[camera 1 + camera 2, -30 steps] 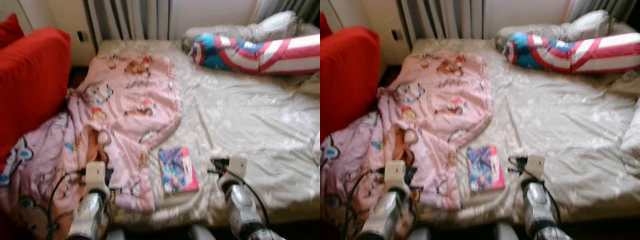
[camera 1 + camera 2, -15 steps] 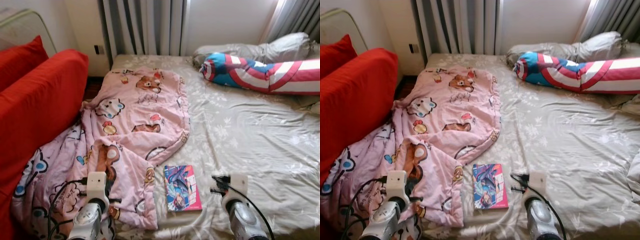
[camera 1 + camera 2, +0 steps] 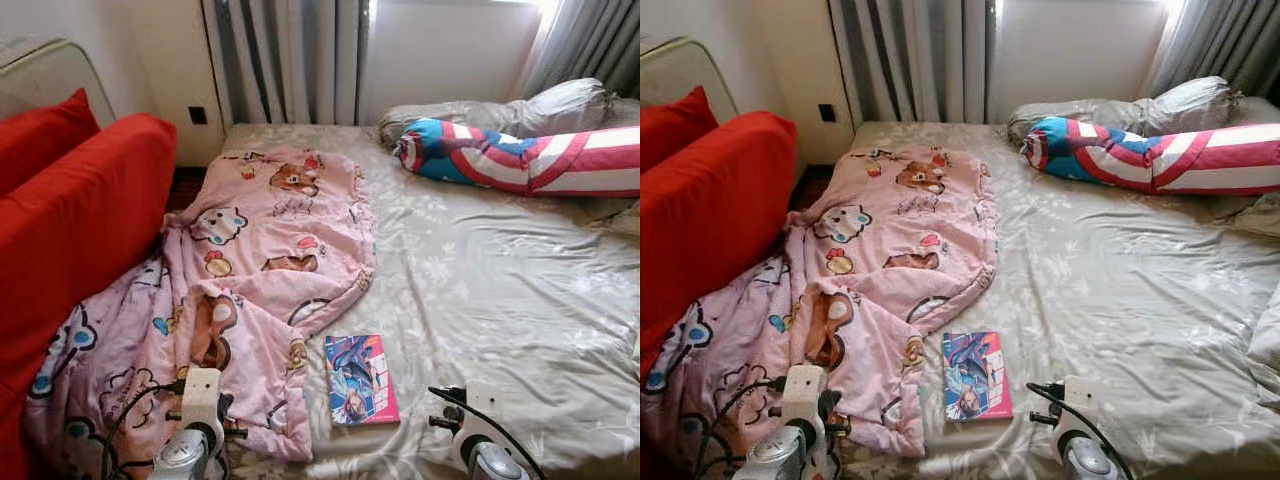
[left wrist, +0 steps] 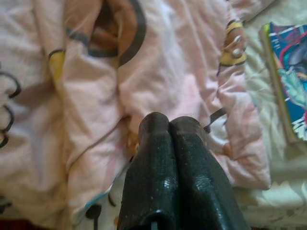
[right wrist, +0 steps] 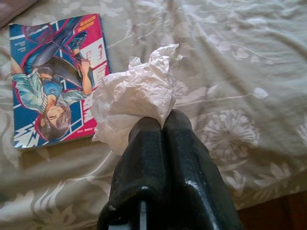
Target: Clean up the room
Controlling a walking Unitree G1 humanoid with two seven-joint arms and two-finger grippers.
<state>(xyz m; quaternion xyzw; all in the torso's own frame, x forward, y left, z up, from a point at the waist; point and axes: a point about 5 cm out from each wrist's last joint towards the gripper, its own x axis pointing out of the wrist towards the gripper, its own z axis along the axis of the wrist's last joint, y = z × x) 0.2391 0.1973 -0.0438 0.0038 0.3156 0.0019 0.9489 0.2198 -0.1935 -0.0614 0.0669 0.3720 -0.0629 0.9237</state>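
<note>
Over by the red sofa, the pink blanket is spilling off the bed's left edge, with the left end effector hovering over it, fingers pressed together and empty. Near the front edge a comic book is lying flat, and just beside it the right end effector is pinching a crumpled tissue, seemingly lifting it off as rubbish.

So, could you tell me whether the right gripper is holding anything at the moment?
Yes, the right gripper has its black fingers closed on a crumpled white tissue, held above the bedsheet beside the comic book.
</note>
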